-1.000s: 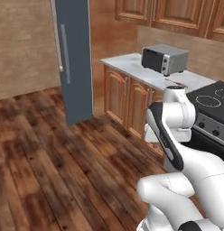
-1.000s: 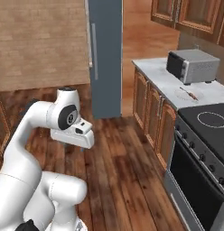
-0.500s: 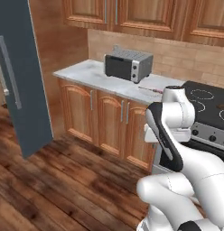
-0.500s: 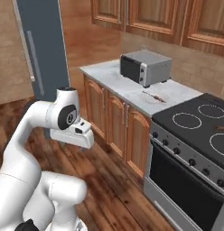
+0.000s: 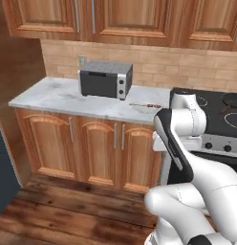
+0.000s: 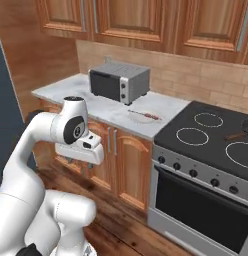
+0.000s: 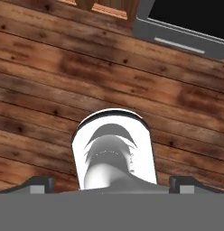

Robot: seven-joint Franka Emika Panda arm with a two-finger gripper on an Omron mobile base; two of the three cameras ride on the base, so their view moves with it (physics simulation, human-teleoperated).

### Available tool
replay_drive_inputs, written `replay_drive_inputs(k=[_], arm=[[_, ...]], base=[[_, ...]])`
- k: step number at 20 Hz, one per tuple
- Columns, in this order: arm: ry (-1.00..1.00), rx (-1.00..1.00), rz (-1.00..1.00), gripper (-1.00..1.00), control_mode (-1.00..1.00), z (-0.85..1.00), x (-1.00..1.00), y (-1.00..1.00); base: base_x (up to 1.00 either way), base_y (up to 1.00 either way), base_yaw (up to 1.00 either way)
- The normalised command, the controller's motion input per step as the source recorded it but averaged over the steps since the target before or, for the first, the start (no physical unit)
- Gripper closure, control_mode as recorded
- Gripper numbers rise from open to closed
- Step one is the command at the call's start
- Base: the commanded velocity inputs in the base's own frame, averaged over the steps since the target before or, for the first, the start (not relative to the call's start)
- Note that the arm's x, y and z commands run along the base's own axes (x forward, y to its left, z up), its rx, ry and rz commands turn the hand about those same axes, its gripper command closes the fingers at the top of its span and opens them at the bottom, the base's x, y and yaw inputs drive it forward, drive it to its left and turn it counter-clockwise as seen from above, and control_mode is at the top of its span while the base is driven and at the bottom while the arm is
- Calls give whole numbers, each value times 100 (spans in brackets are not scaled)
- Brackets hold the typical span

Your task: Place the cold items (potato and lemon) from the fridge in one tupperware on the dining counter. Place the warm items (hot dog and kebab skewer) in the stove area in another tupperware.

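The white arm is folded in close with its two-finger gripper (image 7: 111, 182) pointing down at the brown plank floor (image 7: 50, 85), jaws spread wide and empty, a carrying posture that likely suits driving. From the right base view, one thin red-and-tan kebab skewer (image 6: 144, 115) lies on the white marble counter (image 6: 66, 90) at about twelve o'clock, one silver toaster oven (image 6: 119, 81) behind it at eleven, and one black four-ring stove top (image 6: 211, 137) at two o'clock. The hot dog and tupperware cannot be made out.
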Motion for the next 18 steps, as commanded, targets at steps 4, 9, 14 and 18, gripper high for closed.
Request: replay_drive_inputs(k=[4,9,14,18], arm=[[0,0,0,-100,100,0,0,0],[0,0,0,-100,100,0,0,0],[0,0,0,-100,100,0,0,0],[0,0,0,-100,100,0,0,0]], base=[[100,68,-61],[87,49,-51],[32,33,-52],[49,47,-33]])
